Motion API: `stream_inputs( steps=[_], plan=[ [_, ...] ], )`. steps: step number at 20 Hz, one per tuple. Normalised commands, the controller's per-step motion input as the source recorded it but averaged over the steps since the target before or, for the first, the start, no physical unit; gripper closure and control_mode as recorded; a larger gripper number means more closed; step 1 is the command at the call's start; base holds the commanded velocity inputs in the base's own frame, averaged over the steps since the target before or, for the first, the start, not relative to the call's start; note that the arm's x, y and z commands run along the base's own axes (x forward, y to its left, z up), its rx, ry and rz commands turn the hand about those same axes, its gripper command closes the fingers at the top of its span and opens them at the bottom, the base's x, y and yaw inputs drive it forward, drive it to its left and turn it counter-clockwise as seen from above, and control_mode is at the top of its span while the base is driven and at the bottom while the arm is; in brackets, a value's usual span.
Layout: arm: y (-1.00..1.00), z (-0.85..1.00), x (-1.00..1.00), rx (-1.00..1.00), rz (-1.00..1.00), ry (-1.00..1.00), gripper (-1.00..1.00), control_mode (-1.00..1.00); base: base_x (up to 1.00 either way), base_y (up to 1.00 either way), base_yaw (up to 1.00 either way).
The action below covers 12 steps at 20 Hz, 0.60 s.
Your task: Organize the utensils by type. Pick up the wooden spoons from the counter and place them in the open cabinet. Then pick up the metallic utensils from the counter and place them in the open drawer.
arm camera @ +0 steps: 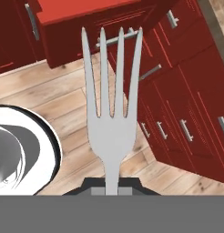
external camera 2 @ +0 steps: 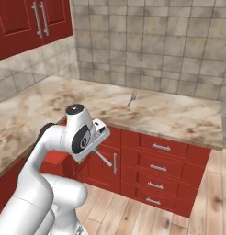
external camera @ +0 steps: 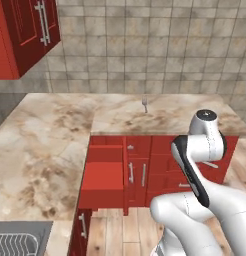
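While one grey fork [arm camera: 111, 113] is pinched by its handle between the fingers [arm camera: 111, 191], which are closed narrow on it, its tines point out toward the red base cabinets and the wooden floor below. From the right base camera the same fork shows as a thin grey sliver jutting from the hand, held out in front of the base cabinets and off to one side of the open drawer [external camera: 102, 177]. That drawer is pulled out below the tabletop [external camera: 40, 145] with its red box showing; whether anything already lies inside I cannot tell. A second fork [external camera: 144, 105] lies on the tabletop, well beyond the drawer and near the tiled wall. No wooden spoon is on the visible stretch of tabletop, so the spoon step is probably done, though the wall cabinet's [external camera: 25, 30] inside is hidden. As I judge it, the carried fork must go into the drawer, then the second fork.
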Motion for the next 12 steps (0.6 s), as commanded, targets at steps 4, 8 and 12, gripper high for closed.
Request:
stream_inputs(
  steps=[4,8,12],
  plan=[
    [0.00,0.00,0.00,0.00,0.00,0.00,1.00,1.00,-0.18,0.55,-0.04],
    [0.00,0.00,0.00,0.00,0.00,0.00,1.00,1.00,-0.07,0.52,0.00],
    [0.00,0.00,0.00,0.00,0.00,0.00,1.00,1.00,0.05,0.52,0.00]
  ],
)
